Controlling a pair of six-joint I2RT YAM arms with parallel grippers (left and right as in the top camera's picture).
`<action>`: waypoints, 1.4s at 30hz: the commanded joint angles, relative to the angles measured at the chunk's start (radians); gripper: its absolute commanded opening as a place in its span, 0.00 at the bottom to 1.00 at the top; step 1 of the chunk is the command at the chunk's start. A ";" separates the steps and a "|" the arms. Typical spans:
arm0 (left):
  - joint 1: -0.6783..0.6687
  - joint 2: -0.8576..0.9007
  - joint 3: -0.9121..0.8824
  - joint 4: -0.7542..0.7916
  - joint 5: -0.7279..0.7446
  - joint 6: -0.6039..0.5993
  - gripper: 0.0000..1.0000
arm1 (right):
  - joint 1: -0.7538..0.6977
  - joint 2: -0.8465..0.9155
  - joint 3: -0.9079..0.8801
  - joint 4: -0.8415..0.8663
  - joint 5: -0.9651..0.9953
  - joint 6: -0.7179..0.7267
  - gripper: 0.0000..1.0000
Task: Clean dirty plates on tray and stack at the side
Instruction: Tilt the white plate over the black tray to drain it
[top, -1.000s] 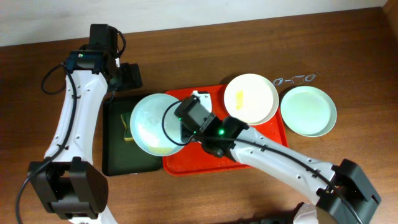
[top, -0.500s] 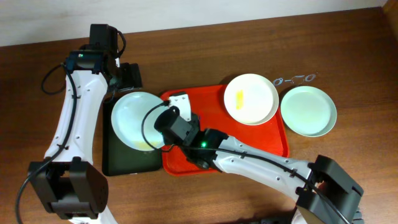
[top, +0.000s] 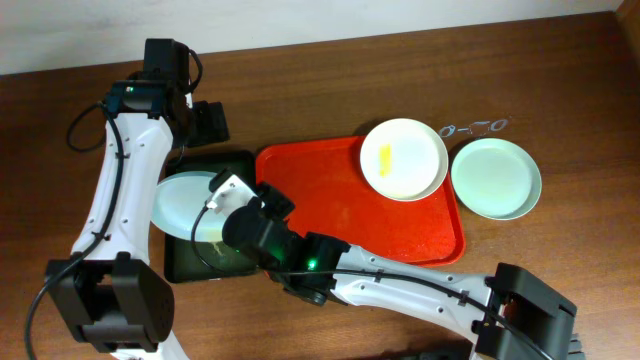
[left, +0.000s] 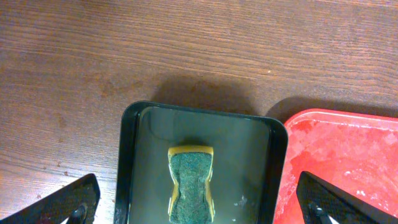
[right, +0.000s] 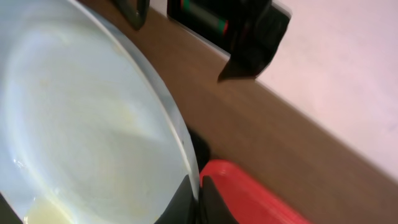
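My right claw (right: 198, 194), clenched on the rim of the smeared plate (right: 81, 124), holds it over the green tray (top: 190, 262) beside the red tray (top: 400, 225); a steady, firm hold here should let my spread left claw (top: 207, 120) reach the sponge (left: 191, 183).

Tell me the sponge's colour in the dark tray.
The sponge is green-topped with yellow edges; clearest in left wrist view.

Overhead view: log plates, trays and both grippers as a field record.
held plate: mint, yellowish residue, over green tray, gripped by right gripper
cream plate: yellow smear, on red tray, upper-right corner
third plate: mint, on table beside red tray
sponge: in green tray
left gripper: open, facing sponge
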 joint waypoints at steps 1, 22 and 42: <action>0.006 -0.014 0.004 0.001 0.000 -0.010 0.99 | 0.004 0.002 0.021 0.061 0.059 -0.173 0.04; 0.006 -0.014 0.004 0.001 0.000 -0.010 0.99 | 0.004 0.002 0.021 0.204 0.115 -0.252 0.04; 0.006 -0.014 0.004 0.001 0.000 -0.010 0.99 | 0.002 0.002 0.021 0.169 0.230 -0.240 0.04</action>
